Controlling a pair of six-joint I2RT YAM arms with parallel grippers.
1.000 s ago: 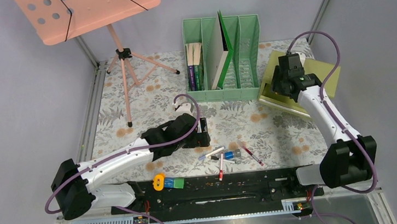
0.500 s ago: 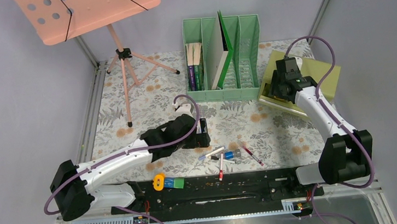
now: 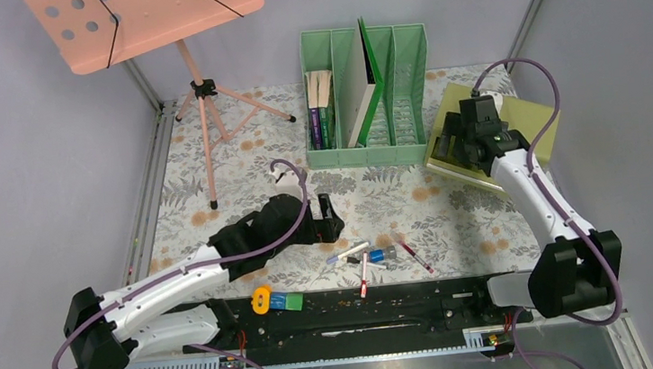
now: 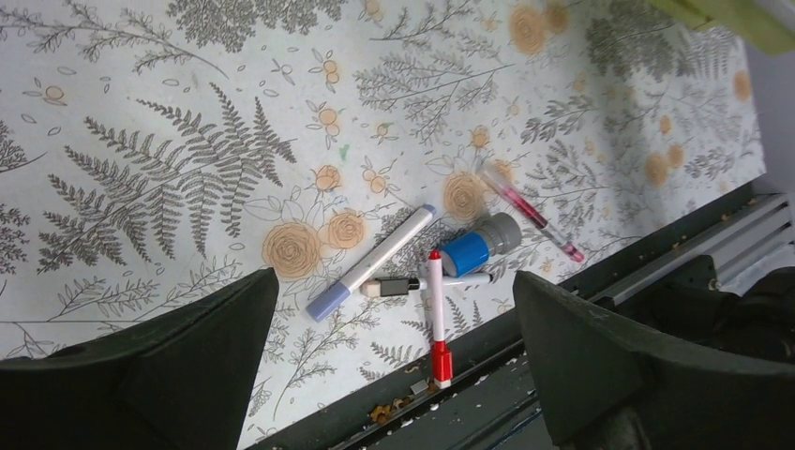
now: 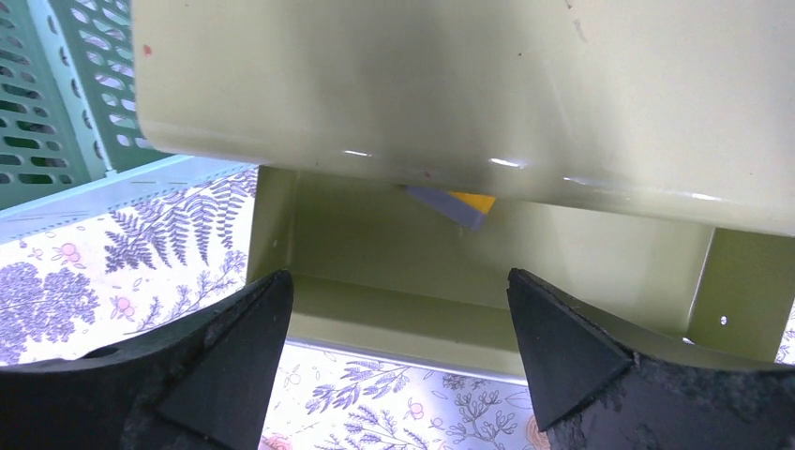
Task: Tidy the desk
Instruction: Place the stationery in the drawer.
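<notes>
Desk spans centre, under both arms; left gripper wide, empty, above pens near front edge; right gripper wide, empty, facing open drawer, back-right corner.

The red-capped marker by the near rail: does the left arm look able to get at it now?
Probably yes. The left gripper hovers close to the red-capped marker, fingers spread wide, with nothing in between. But a thin pen crosses it and may come along.
</notes>
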